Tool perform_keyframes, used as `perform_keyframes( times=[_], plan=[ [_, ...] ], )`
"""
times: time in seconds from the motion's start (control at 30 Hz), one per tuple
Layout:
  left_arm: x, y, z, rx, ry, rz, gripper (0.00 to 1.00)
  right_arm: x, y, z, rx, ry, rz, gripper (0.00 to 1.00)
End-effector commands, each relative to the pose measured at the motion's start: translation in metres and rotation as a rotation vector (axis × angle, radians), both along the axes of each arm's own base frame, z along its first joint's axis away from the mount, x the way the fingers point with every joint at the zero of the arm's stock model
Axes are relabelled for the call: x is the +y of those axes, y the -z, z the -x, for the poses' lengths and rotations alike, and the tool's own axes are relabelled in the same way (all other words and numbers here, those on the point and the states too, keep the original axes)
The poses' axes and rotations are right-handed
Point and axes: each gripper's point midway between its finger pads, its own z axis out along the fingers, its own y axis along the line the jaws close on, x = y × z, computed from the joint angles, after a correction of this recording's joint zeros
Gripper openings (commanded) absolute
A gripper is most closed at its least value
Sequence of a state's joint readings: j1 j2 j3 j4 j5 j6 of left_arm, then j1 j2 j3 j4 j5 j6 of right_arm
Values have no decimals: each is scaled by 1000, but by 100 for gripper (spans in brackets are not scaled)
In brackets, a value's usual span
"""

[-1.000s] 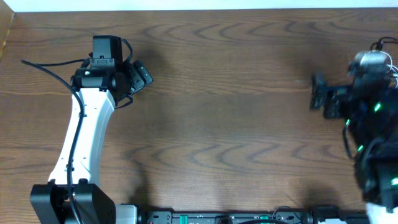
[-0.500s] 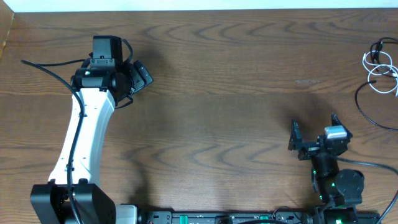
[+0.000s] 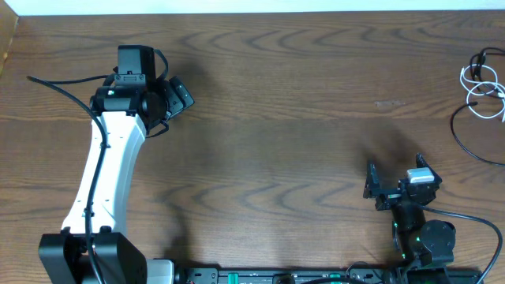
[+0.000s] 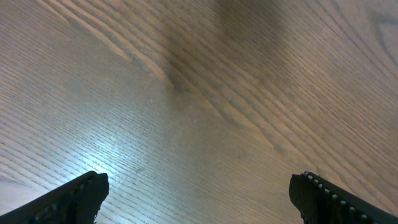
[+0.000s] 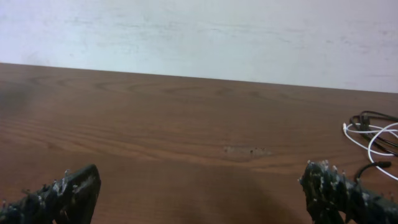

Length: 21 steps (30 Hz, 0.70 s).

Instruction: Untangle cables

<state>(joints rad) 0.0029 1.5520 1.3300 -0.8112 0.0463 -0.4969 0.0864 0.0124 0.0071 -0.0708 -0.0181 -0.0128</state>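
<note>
The white cable [image 3: 476, 88] lies in small loops at the table's far right edge, crossed with the thin black cable [image 3: 461, 132], which curves below it. Both show at the right edge of the right wrist view, white [image 5: 372, 144] and black [image 5: 372, 117]. My right gripper [image 3: 394, 173] is open and empty near the front right of the table, well short of the cables; its fingers stand wide apart in the wrist view [image 5: 202, 186]. My left gripper [image 3: 172, 101] is at the far left, open and empty over bare wood [image 4: 199, 186].
The wooden table [image 3: 300, 118] runs to a pale wall [image 5: 199, 31] at the back. The left arm's thick black cord [image 3: 63, 85] trails to the left. A black rail [image 3: 300, 276] lines the front edge.
My right arm has pulled back from the far right, over the cables, to the front right of the table, uncovering them. The left arm has not moved.
</note>
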Motion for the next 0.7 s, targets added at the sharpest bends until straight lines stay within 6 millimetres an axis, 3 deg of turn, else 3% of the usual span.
perform_keyframes(
  times=[0.0, 0.67],
  plan=[
    [2, 1, 2, 6, -4, -6, 98, -1, 1, 0, -1, 5, 12, 99],
    [4, 2, 3, 10, 0, -16, 98, -1, 1, 0, -1, 5, 11, 99]
  ],
)
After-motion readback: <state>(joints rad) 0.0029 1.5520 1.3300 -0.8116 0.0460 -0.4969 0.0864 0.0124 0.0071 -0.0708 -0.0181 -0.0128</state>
